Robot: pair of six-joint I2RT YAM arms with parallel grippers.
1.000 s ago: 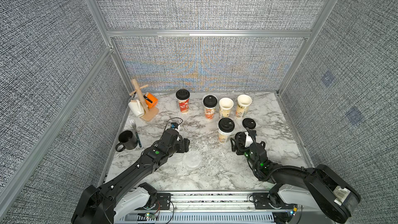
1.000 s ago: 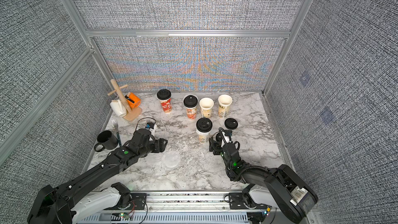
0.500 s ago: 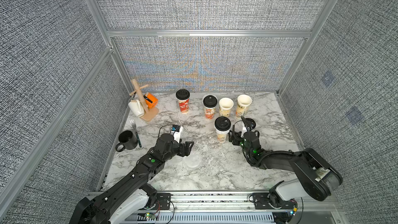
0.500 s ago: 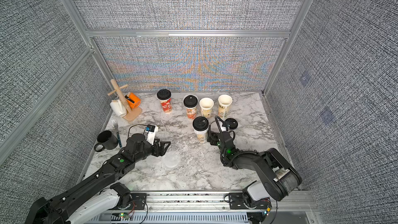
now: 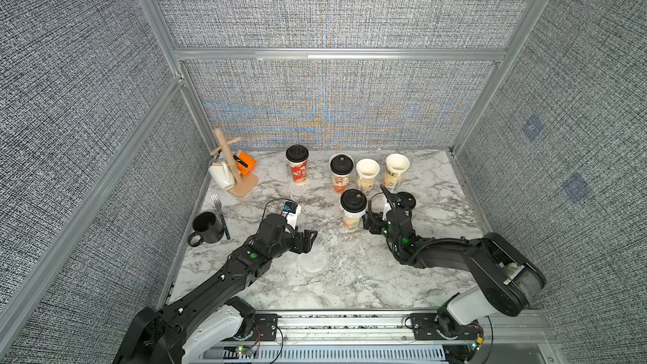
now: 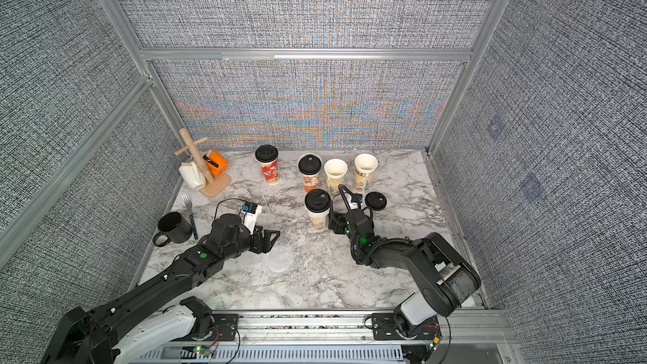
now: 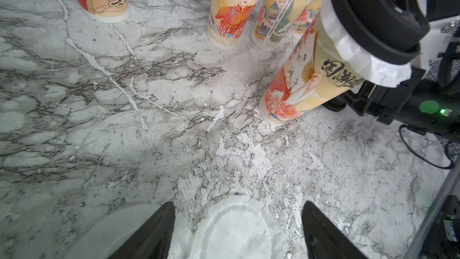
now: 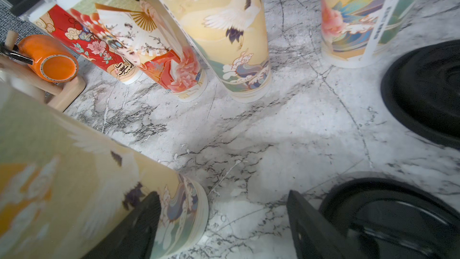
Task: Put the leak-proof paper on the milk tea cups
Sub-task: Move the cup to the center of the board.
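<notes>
Four milk tea cups stand at the back in both top views, a fifth in front of them. Three wear black lids: a red one [image 5: 297, 164], one [image 5: 340, 173] beside it, and the front cup [image 5: 353, 210] [image 6: 317, 210]. Two are open-topped [image 5: 367, 176] [image 5: 396, 171]. Leak-proof paper [image 7: 348, 46] frills out under the front cup's lid. A loose leak-proof paper disc [image 5: 311, 260] [image 7: 236, 232] lies flat on the marble. My left gripper [image 5: 308, 239] [image 7: 238, 205] hangs open just above it, a finger on each side. A second disc [image 7: 112, 230] lies beside it. My right gripper [image 5: 371, 220] [image 8: 221, 195] stands open, one finger against the front cup's base [image 8: 189, 208].
A loose black lid [image 5: 406, 200] [image 8: 423, 88] lies right of the right gripper, another [image 8: 385, 220] close by its finger. A black mug [image 5: 206, 229] and a fork [image 5: 220, 215] sit at the left. A wooden mug tree [image 5: 234, 169] with orange and white mugs stands at back left.
My right gripper has swung left and away from the front edge, up against the front lidded cup, which has shifted slightly left. My left gripper has edged right over the loose disc.
</notes>
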